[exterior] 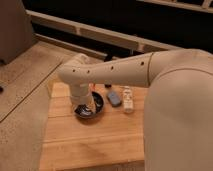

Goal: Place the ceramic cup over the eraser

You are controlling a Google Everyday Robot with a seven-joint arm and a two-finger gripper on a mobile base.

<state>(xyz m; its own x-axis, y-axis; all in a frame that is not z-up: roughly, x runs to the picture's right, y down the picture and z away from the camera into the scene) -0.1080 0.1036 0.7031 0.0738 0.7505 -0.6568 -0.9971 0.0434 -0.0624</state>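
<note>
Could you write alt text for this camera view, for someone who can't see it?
A cream robot arm reaches across a wooden table, its gripper pointing down at a black bowl. Beside the bowl sit a flat grey-blue object and a small clear bottle.

The arm [125,70] is a smooth cream-white shell, a fat rounded bulk at the right that narrows to a tube with a row of small dark holes along its side. A rounded joint caps the end, and a short cylinder drops to the gripper [84,106], down at the black bowl [100,103].
</note>
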